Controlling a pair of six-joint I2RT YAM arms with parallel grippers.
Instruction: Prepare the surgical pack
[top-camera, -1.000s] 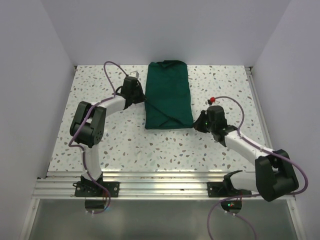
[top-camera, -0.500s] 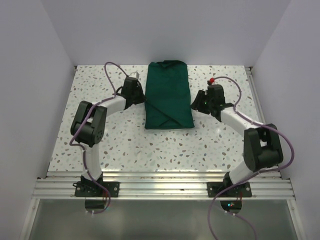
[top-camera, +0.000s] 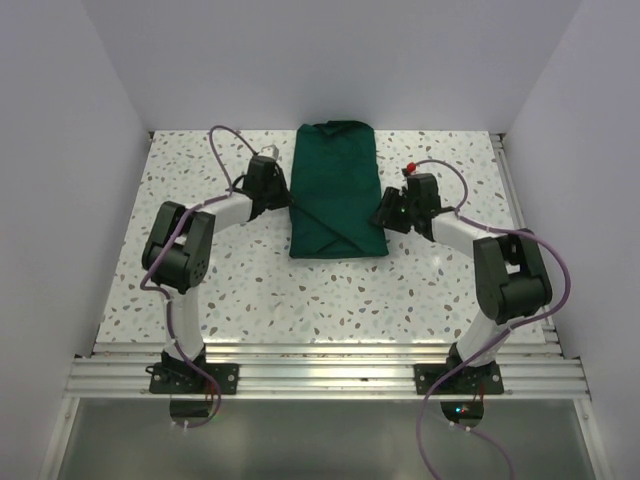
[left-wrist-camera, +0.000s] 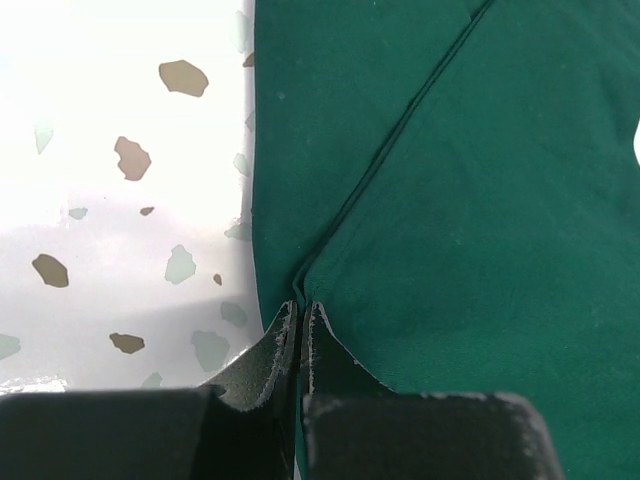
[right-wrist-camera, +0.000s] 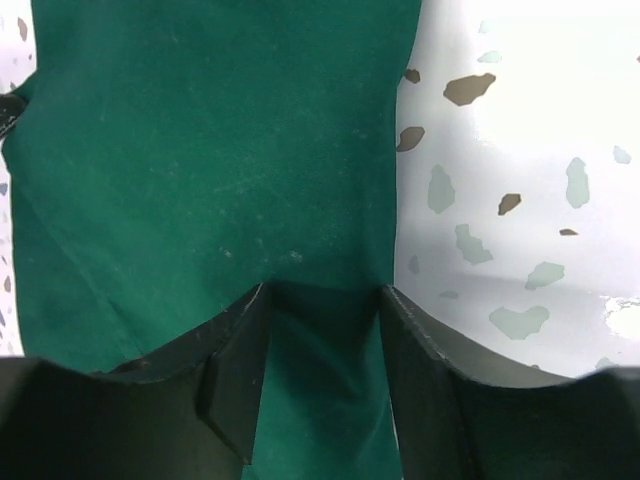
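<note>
Mid-wrap, your left gripper (left-wrist-camera: 300, 312) pinches one edge of the green cloth bundle (top-camera: 335, 190) while your right gripper (right-wrist-camera: 322, 300), half-open and empty, straddles the opposite edge, likely to close next.

1. One dark green cloth bundle (top-camera: 337, 190), folded, lies toward the far edge of the table (top-camera: 300, 290), midway between its left and right edges.
2. Two robot arms are bolted at the table's near edge: the left arm (top-camera: 185, 250) and the right arm (top-camera: 505, 275).
3. There are two grippers, one per arm: the left gripper (left-wrist-camera: 300, 305) and the right gripper (right-wrist-camera: 322, 290).
4. There are two purple cables: the left cable (top-camera: 213, 140) and the right cable (top-camera: 420, 425).
5. There is one speckled table.
6. One metal rail (top-camera: 320, 372) runs along the near edge.
7. One small red part (top-camera: 409, 168) sits on the right arm's wrist.
</note>
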